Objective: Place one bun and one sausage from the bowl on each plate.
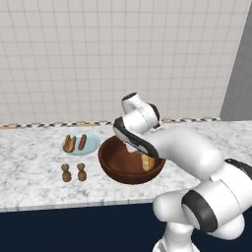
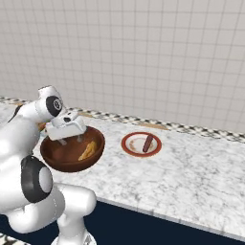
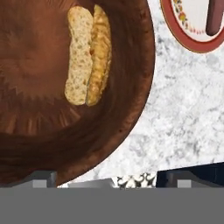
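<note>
One golden-tan bun (image 3: 87, 54) lies inside the dark brown wooden bowl (image 3: 35, 109), right of its centre; it shows again in the bowl (image 2: 60, 154) as a bun (image 2: 87, 150). My gripper (image 2: 71, 140) hangs open just above the bowl's middle, fingers pointing down, nothing between them, a little short of the bun. The white red-rimmed plate (image 2: 133, 146) to the bowl's right holds a sausage (image 2: 148, 142). Left of the bowl (image 1: 118, 166), the pale blue plate (image 1: 91, 146) carries a bun (image 1: 70, 143) and a sausage (image 1: 82, 141).
Two small brown shakers (image 1: 66, 173) (image 1: 81, 172) stand in front of the blue plate, near the counter's front edge. A tiled wall runs behind the marble counter (image 2: 191, 167). The counter's front edge lies close below the bowl.
</note>
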